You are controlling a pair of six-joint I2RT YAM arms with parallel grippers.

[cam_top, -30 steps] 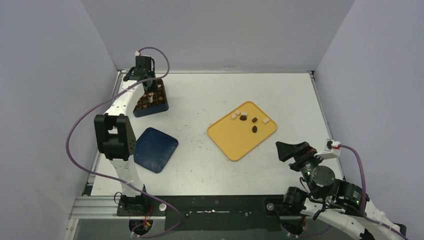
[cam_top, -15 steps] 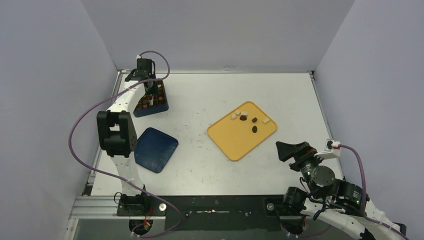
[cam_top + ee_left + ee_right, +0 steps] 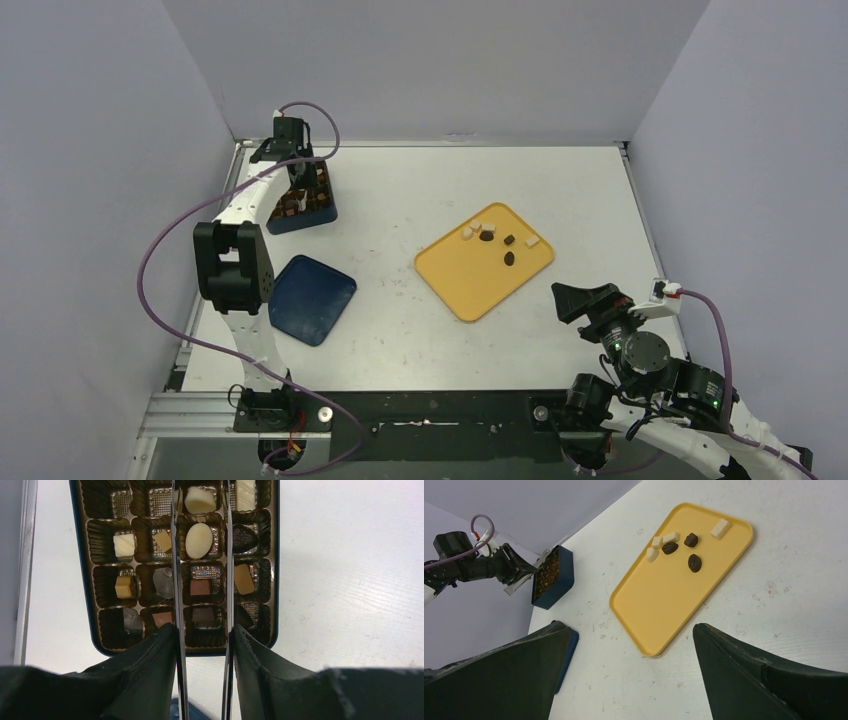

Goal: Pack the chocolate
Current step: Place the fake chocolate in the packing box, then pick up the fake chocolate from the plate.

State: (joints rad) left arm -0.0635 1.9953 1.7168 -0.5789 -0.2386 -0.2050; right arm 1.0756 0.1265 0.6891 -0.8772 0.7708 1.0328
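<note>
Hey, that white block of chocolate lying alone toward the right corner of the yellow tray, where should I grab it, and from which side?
Grip the white block across its two long sides, bringing the tongs straight down. It lies flat, apart from the other pieces, so both long faces are free; the yellow tray's raised rim close by hampers a sideways approach.

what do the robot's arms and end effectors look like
The left arm and right arm have white links, black joints and a purple cable each. The left end effector has long, thin metal tongs, and the right end effector has broad matte black fingers.
</note>
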